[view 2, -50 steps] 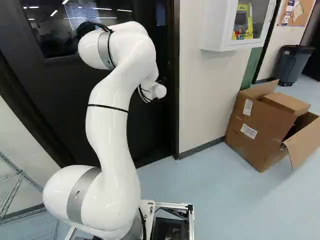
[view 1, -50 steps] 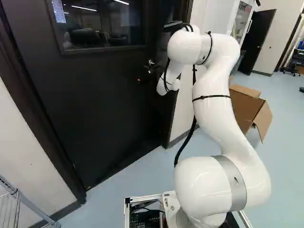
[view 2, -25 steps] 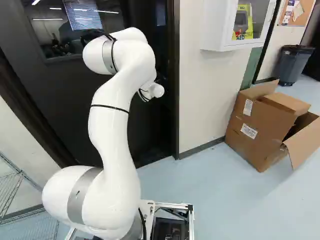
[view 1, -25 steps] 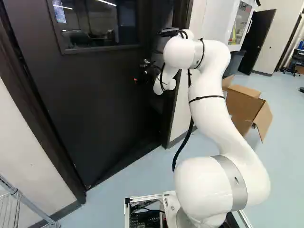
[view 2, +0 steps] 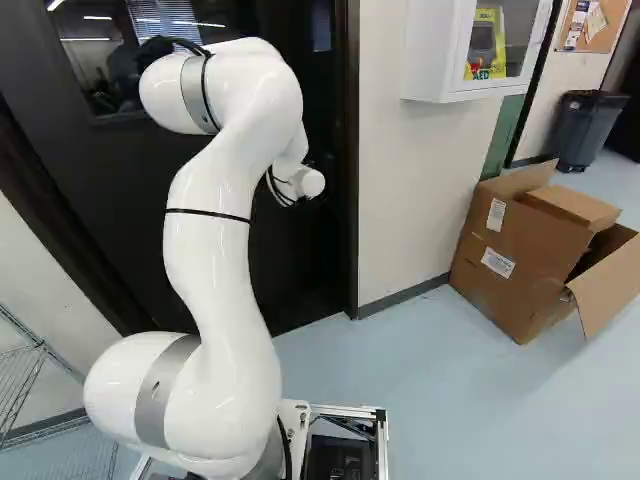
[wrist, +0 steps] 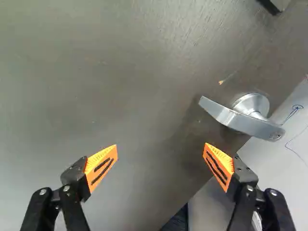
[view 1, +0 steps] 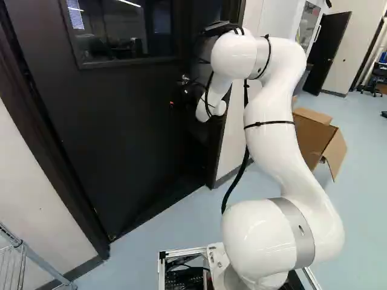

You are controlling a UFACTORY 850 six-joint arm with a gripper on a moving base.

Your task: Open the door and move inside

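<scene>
The dark door (view 1: pixel 115 127) with a window stands slightly ajar, swung away from its frame (view 1: pixel 228 130). In the left base view my gripper (view 1: pixel 175 103) is near the door's latch side, just below the silver lever handle (view 1: pixel 184 78); its fingers are partly hidden by the wrist. The wrist view has the gripper (wrist: pixel 161 153) open, with nothing between its orange pads. There the lever handle (wrist: pixel 243 120) lies ahead of and beyond one finger, outside the gap and apart from it. Past the door's edge a pale surface shows.
A white wall (view 2: pixel 405 190) with a white cabinet (view 2: pixel 440 50) adjoins the frame. An open cardboard box (view 2: pixel 525 255) stands on the floor at the right. A wire rack (view 1: pixel 18 260) is at the near left, and a grey bin (view 2: pixel 590 125) is farther back.
The door and handle have shifted slightly away within the frame since one second ago. My arm's upper part moved left, then back right, while the base stayed put.
</scene>
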